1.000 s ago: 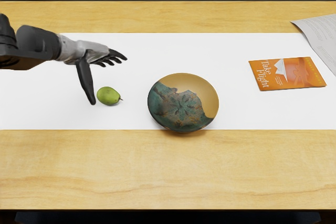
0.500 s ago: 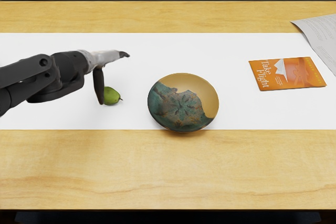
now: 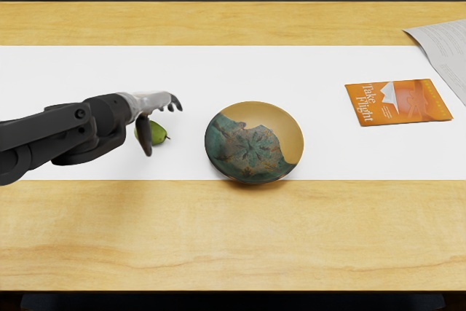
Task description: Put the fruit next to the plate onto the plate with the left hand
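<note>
A small green pear (image 3: 159, 134) lies on the white table runner (image 3: 240, 71), a short way left of the plate (image 3: 285, 127). That plate is round, ochre and mottled green, and nothing lies on it. My left hand (image 3: 162, 126) reaches in from the left and hangs over the pear. Its thumb (image 3: 145, 141) points down at the pear's left side, and its fingers (image 3: 175, 103) curl over the far side without closing, so the hand is open. The thumb and palm hide the pear's left part. The right arm does not show.
An orange booklet (image 3: 397, 101) lies on the runner at the right. Grey paper sheets (image 3: 445, 47) overlap the far right corner. Bare wooden tabletop (image 3: 233, 238) runs along the front.
The left arm has lowered and come nearer, bringing the hand down over the pear. The fingers went from stretched out flat to curling downward. The pear has stayed put.
</note>
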Motion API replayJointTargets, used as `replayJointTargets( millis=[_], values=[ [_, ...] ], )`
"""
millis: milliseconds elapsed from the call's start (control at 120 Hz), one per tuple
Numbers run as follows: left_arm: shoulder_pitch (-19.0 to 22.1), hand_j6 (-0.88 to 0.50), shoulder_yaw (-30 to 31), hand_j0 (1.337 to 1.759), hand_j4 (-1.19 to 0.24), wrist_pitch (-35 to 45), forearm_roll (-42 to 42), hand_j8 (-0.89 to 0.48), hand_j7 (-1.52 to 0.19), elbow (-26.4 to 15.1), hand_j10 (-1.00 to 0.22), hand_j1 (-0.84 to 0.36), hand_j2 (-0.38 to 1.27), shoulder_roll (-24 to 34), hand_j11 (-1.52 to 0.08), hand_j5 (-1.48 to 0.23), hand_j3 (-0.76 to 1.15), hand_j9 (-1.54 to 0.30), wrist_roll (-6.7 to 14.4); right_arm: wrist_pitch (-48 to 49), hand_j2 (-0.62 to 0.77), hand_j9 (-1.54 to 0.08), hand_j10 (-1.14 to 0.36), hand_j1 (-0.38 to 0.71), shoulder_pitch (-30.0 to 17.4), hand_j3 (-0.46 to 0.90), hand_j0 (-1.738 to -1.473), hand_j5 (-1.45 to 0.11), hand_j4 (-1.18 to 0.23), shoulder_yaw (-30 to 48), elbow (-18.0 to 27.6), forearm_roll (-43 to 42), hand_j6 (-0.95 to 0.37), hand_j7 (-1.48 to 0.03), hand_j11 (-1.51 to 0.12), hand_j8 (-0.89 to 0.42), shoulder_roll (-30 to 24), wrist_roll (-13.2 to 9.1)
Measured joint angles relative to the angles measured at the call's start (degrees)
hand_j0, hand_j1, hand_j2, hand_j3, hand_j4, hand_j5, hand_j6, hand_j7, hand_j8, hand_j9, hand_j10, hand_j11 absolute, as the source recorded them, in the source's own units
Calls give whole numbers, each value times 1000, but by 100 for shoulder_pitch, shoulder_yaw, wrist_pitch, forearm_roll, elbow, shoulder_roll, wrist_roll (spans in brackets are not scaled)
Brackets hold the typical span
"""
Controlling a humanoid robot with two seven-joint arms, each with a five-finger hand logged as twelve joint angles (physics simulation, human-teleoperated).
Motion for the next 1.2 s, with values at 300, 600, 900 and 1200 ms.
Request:
replayJointTargets(
  millis=[300, 600, 900, 1200],
  values=[
    [9, -403, 13, 1658, -402, 2, -7, -403, -519, 15, -402, -128, 83, 117, -519, -519, 0, -519, 0, 0, -3, -20, -15, -331, 0, 0, -1658, -20, -15, 0, 0, 2, -15, -20, -20, -15, 0, 2],
    [168, -454, 4, 1658, -453, 430, -4, -454, -587, 18, -453, -190, 94, 187, -587, -587, 0, -587, 0, 0, -3, -20, -15, -331, 0, 0, -1658, -20, -15, 2, 0, 1, -15, -20, -20, -15, 0, 2],
    [245, -489, 6, 1658, -488, 497, -4, -489, -633, 18, -488, -232, 101, 170, -632, -633, 0, -633, 0, 0, -3, -20, -15, -331, 0, 0, -1658, -20, -15, 2, 0, 2, -15, -20, -20, -15, 0, 2],
    [254, -514, 58, 1655, -556, 498, 34, -487, -677, 17, -533, -250, 130, 169, -696, -657, 0, -697, 1, 0, -3, -20, -15, -331, 0, 0, -1658, -20, -15, 0, 0, 2, -15, -20, -20, -15, 0, 0]
  ],
)
